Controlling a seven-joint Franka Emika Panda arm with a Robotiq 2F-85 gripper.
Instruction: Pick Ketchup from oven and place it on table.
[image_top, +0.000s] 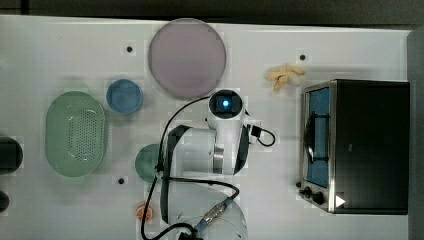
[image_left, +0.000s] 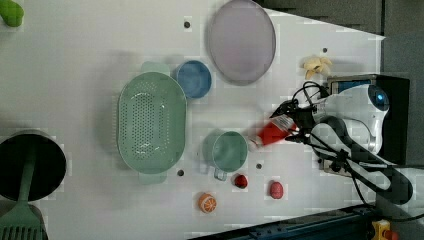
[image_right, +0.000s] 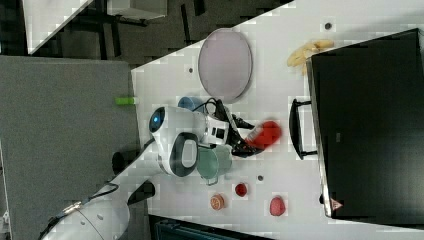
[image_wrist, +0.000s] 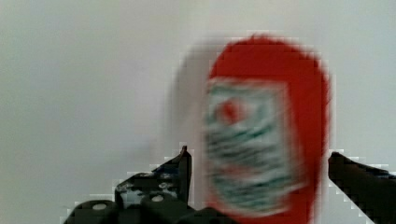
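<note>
White table (image_left: 75, 50) | end effector (image_wrist: 259, 163) open wide — ketchup (image_wrist: 266, 140) between fingers, ungripped

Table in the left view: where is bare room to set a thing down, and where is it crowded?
The table is bare between colander and the left view's top-left edge. Crowded: around green cup, ketchup, end effector and the small fruits.

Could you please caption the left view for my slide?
Open tool at the ketchup on the white table, between the green mug and the oven.
</note>
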